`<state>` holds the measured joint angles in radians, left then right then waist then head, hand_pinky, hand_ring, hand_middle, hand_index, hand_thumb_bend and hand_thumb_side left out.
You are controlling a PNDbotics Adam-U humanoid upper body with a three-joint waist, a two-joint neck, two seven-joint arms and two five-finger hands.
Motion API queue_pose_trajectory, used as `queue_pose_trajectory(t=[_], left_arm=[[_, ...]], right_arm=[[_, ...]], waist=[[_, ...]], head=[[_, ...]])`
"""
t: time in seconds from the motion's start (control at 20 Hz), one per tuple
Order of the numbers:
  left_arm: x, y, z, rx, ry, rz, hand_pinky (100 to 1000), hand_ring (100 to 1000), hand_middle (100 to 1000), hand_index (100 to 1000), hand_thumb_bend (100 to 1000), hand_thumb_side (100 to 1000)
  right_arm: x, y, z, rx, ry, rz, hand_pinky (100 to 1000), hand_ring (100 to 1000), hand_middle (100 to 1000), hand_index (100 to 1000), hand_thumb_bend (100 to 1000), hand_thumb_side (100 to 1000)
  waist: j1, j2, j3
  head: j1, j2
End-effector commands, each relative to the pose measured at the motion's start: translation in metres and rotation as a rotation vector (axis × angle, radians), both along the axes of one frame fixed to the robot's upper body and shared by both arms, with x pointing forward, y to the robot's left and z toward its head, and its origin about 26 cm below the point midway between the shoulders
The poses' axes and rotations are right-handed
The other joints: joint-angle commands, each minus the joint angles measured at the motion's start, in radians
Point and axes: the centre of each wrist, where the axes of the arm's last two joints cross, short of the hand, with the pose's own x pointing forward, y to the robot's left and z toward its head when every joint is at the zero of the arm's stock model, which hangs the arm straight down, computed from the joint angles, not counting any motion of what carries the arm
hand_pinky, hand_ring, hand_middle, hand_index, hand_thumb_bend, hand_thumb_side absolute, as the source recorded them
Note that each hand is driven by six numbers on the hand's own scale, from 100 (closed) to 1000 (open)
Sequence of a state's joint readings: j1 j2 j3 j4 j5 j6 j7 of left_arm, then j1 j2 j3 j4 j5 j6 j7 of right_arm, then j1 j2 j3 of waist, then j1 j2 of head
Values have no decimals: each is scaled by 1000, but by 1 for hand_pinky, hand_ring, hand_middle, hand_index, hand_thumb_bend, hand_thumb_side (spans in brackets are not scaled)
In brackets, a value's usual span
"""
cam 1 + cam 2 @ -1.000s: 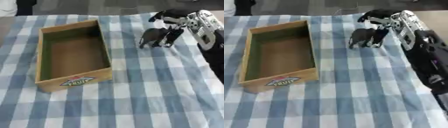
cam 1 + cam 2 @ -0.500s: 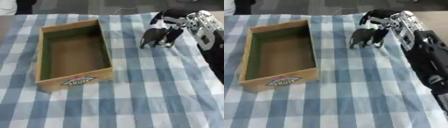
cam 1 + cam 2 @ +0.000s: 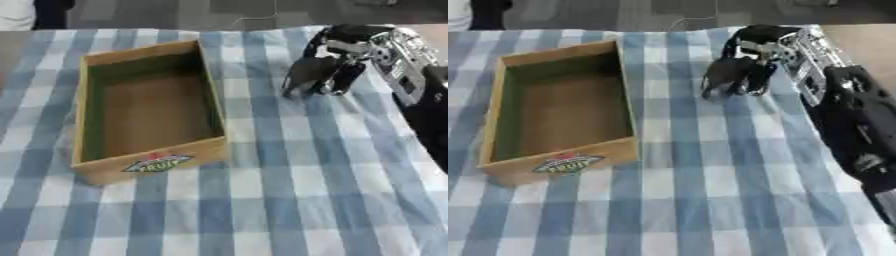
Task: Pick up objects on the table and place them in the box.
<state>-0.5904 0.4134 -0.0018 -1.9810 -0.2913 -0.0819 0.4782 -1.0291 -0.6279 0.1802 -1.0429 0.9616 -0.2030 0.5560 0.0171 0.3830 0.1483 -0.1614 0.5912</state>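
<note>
A small dark grey figure with short legs is at the back right of the checked cloth, right of the box. My right hand comes in from the upper right and hangs over it. Its fingers curl down round the figure's top and right side. I cannot tell whether the figure's legs touch the cloth or hang just above it. The open wooden box lies to the left with a label on its front wall, and nothing shows inside it. My left hand is in no view.
The blue and white checked cloth covers the table. My black right forearm runs down the right side. A dark floor lies beyond the table's far edge.
</note>
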Motion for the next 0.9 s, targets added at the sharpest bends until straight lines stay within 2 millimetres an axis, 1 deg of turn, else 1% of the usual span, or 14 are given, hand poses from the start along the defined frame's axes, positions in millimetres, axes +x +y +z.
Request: queue_pose_trajectory(t=[0.05,0.15,0.3,0.35,0.4,0.5,0.55,0.9], left_arm=[[-5,1,10,3,-40,-2,939,986,927,950,100,768],[-5,1,10,2,-42,-2,939,986,926,949,100,768],[-5,1,10,0,-44,-2,940,986,926,949,100,767],[-5,1,10,0,-44,-1,940,986,926,949,100,767],[-5,1,10,-1,-44,-1,940,986,926,949,100,767],[-5,1,10,-1,-44,-1,940,986,926,948,100,767],[-5,1,10,-1,-45,-1,940,986,926,948,100,767],[-5,0,11,0,-47,-4,940,986,925,948,100,767]], right_arm=[[-2,-2,13,-2,-36,-13,860,926,645,745,421,139],[-2,-2,13,7,-35,-13,858,918,618,723,413,115],[-2,-1,12,23,-36,-14,853,902,584,692,337,100],[-2,-1,12,29,-36,-15,851,896,576,684,300,100],[-2,-1,12,34,-39,-16,849,890,565,675,235,103],[-2,-1,13,44,-47,-18,846,884,556,666,137,119],[-3,-1,14,50,-53,-19,844,879,547,658,100,128],[-4,1,16,74,-65,-13,834,856,495,608,100,145]], waist=[[-1,-18,1],[-2,-18,2],[-3,-17,2],[-3,-17,2],[-4,-17,2],[-4,-18,1],[-5,-18,1],[-7,-19,1]], head=[[0,-9],[1,-9],[3,-9],[3,-9],[4,-9],[5,-9],[6,-9],[7,-10]])
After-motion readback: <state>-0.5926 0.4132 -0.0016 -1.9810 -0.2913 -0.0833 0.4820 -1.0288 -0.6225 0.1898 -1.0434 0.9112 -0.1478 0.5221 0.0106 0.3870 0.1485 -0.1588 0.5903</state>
